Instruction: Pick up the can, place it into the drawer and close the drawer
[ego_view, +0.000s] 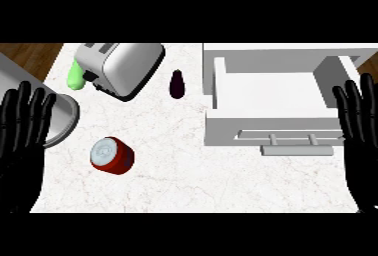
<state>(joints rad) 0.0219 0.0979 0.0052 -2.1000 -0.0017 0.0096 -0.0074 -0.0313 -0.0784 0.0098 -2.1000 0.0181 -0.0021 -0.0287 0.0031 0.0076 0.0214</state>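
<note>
Clearly the can (112, 155) stands upright just right of the left hand (23, 131), far from the right hand (360, 125); both hands are flat-fingered, holding nothing.

Colours across the counter, seen from above

The counter (192, 180) is white marble with faint reddish veining, and dark brown wood floor shows at the upper left and far right edges. The can (112, 155), lower left of centre, is red with a pale silver-white lid marked by rings. The toaster (122, 67) at upper left is glossy silver-grey with black trim and a black knob; a light green vegetable (75, 76) lies beside it. An eggplant (177, 83) near top centre is dark purple, almost black. The open drawer (269, 97) at upper right is plain white with a pale grey handle (297, 149). The left hand (22, 130) and right hand (360, 120) at the frame's sides are glossy black.
</note>
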